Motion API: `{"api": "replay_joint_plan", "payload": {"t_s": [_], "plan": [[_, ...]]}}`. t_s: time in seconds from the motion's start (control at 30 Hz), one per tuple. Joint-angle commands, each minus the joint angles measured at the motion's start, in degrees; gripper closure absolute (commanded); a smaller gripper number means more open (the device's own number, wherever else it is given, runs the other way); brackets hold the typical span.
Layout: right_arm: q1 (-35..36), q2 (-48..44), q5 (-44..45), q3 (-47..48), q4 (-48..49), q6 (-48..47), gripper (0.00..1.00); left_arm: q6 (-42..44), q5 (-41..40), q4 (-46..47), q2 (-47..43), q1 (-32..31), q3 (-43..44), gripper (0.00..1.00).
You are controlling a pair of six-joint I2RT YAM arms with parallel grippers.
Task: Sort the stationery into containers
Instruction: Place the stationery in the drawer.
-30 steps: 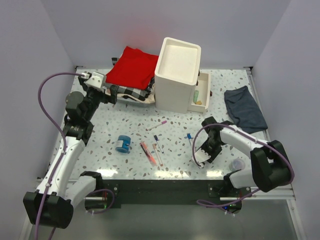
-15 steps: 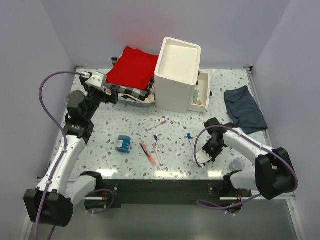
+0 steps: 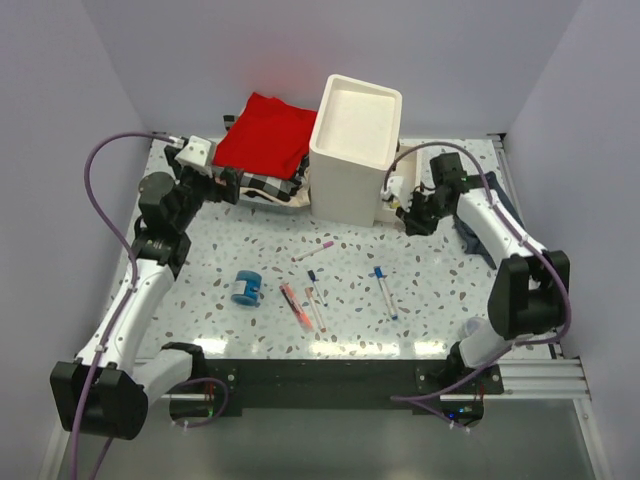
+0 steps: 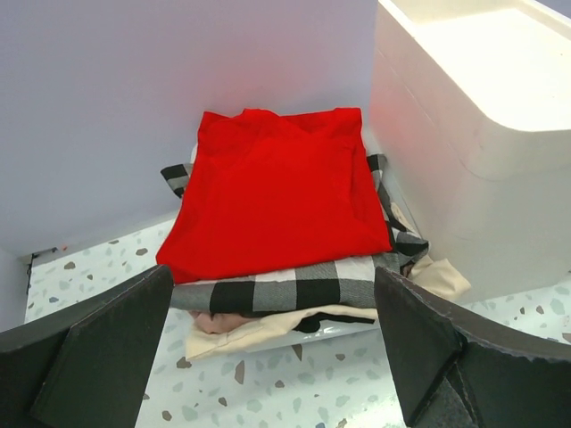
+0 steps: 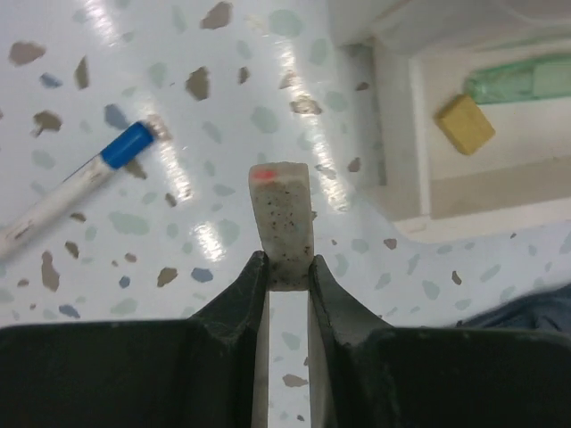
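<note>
Eraser (image 5: 284,218), speckled grey with a red mark at its far end, sits pinched in the right gripper (image 5: 287,264). Jaws are narrow and clamped on its near end, and most of its length sticks out ahead of them. In the wrist view it hangs over the table (image 3: 220,250) just beside the corner of the open drawer (image 5: 401,152), not over its inside. Height above the surface cannot be told.

Drawer contents: green tube (image 5: 522,78) along the far side, and a second eraser (image 5: 465,124), yellowish, near it but apart. The drawer is pulled out at the foot of the white box (image 3: 355,150).

Left gripper (image 4: 272,294) is spread wide and holds nothing. It faces the cloth stack (image 4: 277,192), red on top and checked beneath, beside the box.

On the table, well apart from both grippers:
- blue-capped pen (image 3: 385,292), loose
- pink-capped pen (image 3: 314,248)
- marker (image 3: 293,306), orange-red
- tape roll (image 3: 246,287), blue, left of the marker
</note>
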Motion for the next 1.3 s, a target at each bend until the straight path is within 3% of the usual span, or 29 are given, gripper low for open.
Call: {"api": "replay_joint_plan", "payload": {"t_s": [0.0,0.27,0.47,0.53,0.57,0.6,0.7,0.87,0.93,1.03,1.07,1.13,1.27], "plan": [[-2.75,5.19,-5.28,7.55,3.2,19.49,1.0,-0.76,1.09,1.62,2.13,0.61,5.3,0.0],[-6.7,15.12,-6.42,18.53,3.99,31.44,1.0,-0.76,1.0,2.06,4.06,0.61,6.45,0.0],[-7.41,18.11,-5.81,21.53,6.72,36.55,1.0,-1.29,0.91,2.23,4.68,0.61,6.01,0.0],[-7.5,18.55,-4.76,21.8,7.77,38.39,0.9,-1.55,1.0,2.67,5.03,0.61,6.27,0.0],[-7.5,18.56,-4.75,21.97,8.04,38.83,0.78,-1.73,1.0,2.76,5.38,0.61,6.36,0.0],[-7.41,18.47,-4.84,21.89,8.3,39.19,0.72,-1.73,1.09,2.85,5.56,0.61,6.45,0.0],[-7.5,17.25,-4.67,22.06,9.0,40.68,0.56,-2.43,1.35,3.2,6.08,0.61,6.71,0.0],[-8.72,14.08,-3.35,21.54,9.71,43.58,0.5,-3.13,3.19,4.17,7.31,0.61,7.5,0.01],[-10.56,12.33,-2.38,20.84,11.28,46.48,0.51,-3.13,4.16,4.26,8.45,0.61,9.16,0.01],[-13.47,10.91,5.42,17.68,13.74,49.99,0.75,-4.89,6.78,5.22,10.82,0.52,11.53,0.01],[-14.0,11.17,7.1,17.15,13.84,50.52,0.88,-4.98,7.93,5.75,11.62,0.52,12.5,0.02],[-15.23,11.96,9.92,15.31,14.89,51.84,0.99,-5.5,10.82,6.01,14.42,0.35,15.58,0.04],[-15.85,15.3,10.19,15.64,16.3,53.6,1.0,-6.65,14.18,5.67,19.35,0.09,21.29,0.11]]}}
